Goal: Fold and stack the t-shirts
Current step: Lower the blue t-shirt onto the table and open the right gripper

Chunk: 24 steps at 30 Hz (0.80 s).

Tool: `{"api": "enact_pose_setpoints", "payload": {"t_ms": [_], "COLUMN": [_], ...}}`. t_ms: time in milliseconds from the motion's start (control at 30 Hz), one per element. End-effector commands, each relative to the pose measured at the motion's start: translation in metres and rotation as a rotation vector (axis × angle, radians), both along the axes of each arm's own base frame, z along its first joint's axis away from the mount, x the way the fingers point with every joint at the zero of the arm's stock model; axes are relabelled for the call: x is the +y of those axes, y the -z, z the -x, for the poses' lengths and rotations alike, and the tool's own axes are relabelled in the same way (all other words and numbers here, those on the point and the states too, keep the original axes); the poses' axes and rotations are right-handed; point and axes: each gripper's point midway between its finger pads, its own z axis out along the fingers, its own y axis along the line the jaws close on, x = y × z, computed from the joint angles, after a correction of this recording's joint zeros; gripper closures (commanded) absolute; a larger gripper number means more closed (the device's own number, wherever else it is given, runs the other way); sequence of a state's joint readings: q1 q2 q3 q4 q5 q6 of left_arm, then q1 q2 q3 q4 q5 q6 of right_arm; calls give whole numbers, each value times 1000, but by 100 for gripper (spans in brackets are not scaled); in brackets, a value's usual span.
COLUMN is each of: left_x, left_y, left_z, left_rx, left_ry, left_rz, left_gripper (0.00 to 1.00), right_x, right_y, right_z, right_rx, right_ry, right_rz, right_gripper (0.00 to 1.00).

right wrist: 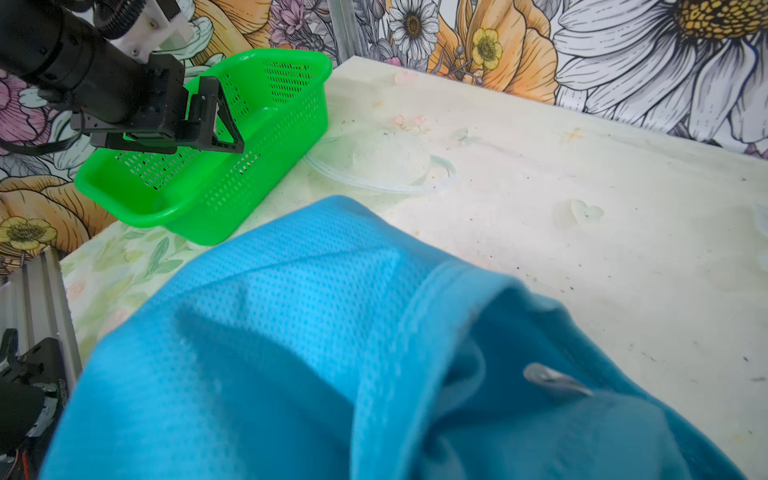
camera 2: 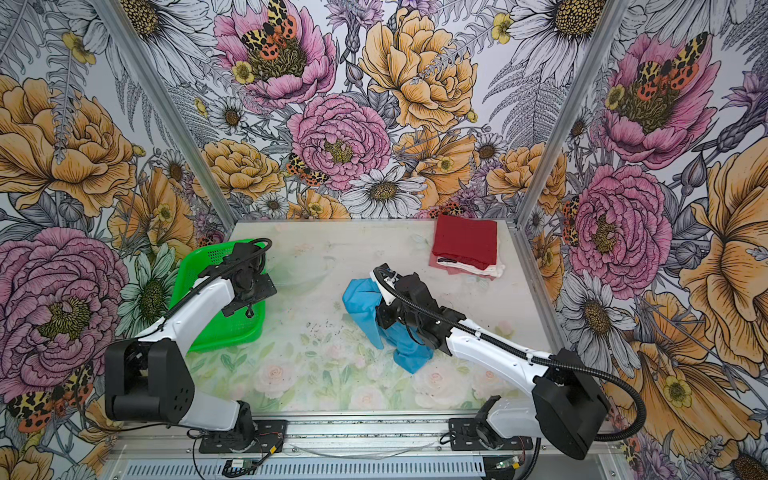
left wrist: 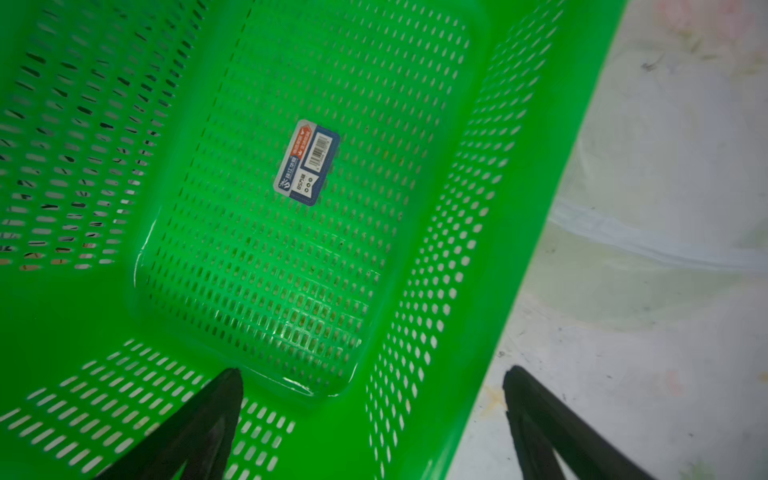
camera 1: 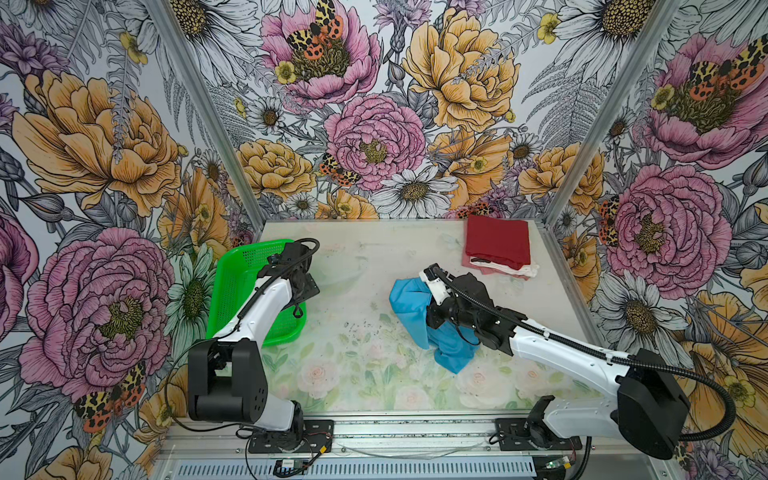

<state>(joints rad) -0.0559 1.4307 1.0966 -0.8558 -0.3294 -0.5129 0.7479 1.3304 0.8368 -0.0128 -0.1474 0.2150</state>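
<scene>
Count, t-shirts: four visible, though more layers could be hidden in the stack.
- One sky-blue t-shirt (camera 1: 409, 307), unfolded and bunched, mid-worktop. My right pincer (camera 1: 432, 309) is pressed together on it. The fingertips are buried in the cloth, so I cannot see the exact pinch point. The shirt hangs from the pincer and its lower end trails onto the worktop (camera 1: 353, 365).
- One dark red t-shirt (camera 1: 496, 241), folded square, on top of the stack at the far right corner of the worktop.
- One pinkish t-shirt (camera 1: 468, 262) and one white t-shirt (camera 1: 525, 271), both under the red one with their edges showing at the near side.

Count, others: one green mesh basket (camera 1: 232, 291) at the left edge of the worktop, with one barcode sticker (left wrist: 307, 162) on its floor.

My left pincer (left wrist: 371, 374) is spread wide and holds nothing. It hovers over the basket's worktop-side rim, one finger above the basket and the other above the worktop.
</scene>
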Motion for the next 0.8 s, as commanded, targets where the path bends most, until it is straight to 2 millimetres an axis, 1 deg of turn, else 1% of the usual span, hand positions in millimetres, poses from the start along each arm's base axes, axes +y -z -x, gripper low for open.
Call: {"api": "enact_pose_setpoints", "payload": {"t_ms": [0,33,67,167,233,300,400,500,633,733,767], "left_x": [-47,-61,-71,-96,-107,-109,-97,-75,-44,-28,-25], "left_y": [-34,-37,-38,-33,-20,-4,19,32,37,34,30], "left_z": [-26,-29,-30,-33,-35,-37,-34,-26,-12,-4,-4], "left_rx": [-168,-174,-171,-147,-106,-63,-8,17,19,3,-12], "left_ry": [219,266,292,353,376,357,288,197,93,49,43], "left_rz": [143,176,191,213,216,220,191,159,126,127,131], "left_gripper": [1,1,1,1,1,1,1,1,1,1,1], "right_x": [25,27,28,27,23,21,19,22,32,52,60], "right_y": [-30,-32,-34,-37,-39,-40,-44,-58,-88,-107,-115], "right_z": [-6,-9,-11,-15,-17,-17,-16,-15,-23,-34,-37], "right_rx": [-53,-57,-62,-69,-73,-70,-66,-90,-141,-149,-157], "right_ry": [-64,-58,-52,-27,-3,10,9,-8,-42,-100,-125], "right_rz": [-54,-53,-52,-62,-65,-63,-52,-66,-93,-133,-147], "right_gripper": [100,100,100,100,100,100,100,100,100,100,100]}}
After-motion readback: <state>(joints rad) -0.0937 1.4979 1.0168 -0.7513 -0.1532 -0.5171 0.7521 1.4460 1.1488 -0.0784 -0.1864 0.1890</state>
